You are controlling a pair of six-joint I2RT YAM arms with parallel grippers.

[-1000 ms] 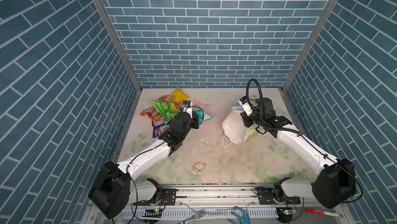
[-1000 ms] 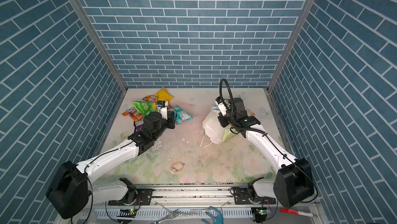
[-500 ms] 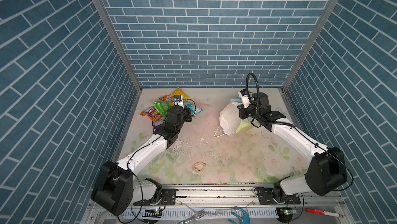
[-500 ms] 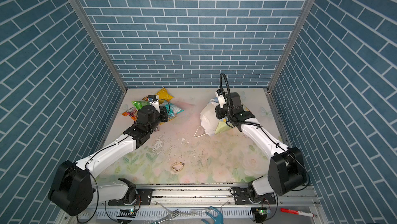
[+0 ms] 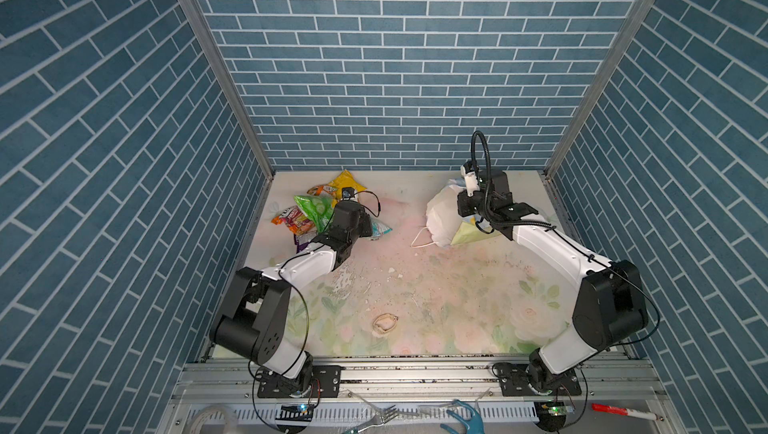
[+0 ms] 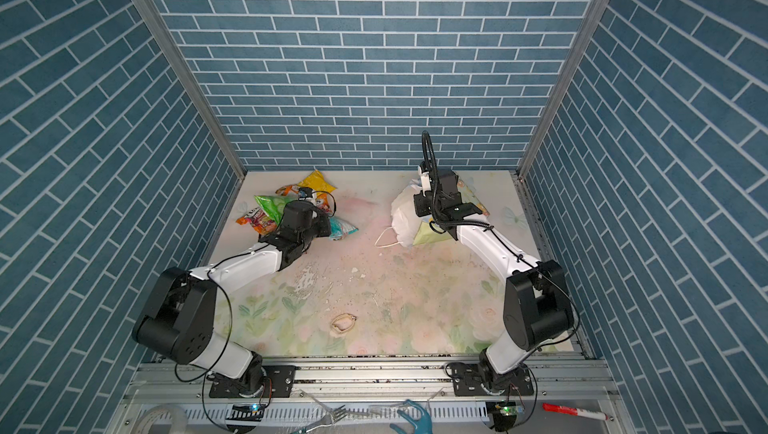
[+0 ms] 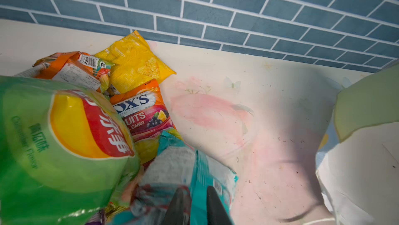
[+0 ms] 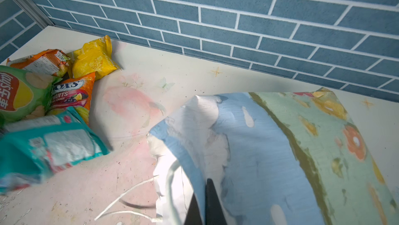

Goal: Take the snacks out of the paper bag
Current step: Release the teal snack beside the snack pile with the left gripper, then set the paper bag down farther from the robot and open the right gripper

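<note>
Several snacks (image 5: 316, 213) already lie heaped at the table's (image 5: 415, 286) left rear, my left gripper's (image 7: 195, 191) jaws narrowly apart around the teal packet (image 7: 207, 170), gripping or not I cannot tell, while my right gripper's (image 8: 203, 193) jaws pinch the seemingly empty paper bag (image 8: 259, 148) at right rear.

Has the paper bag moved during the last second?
Yes. The paper bag, held by the right gripper, has shifted toward the back wall, away from the small loop.
</note>
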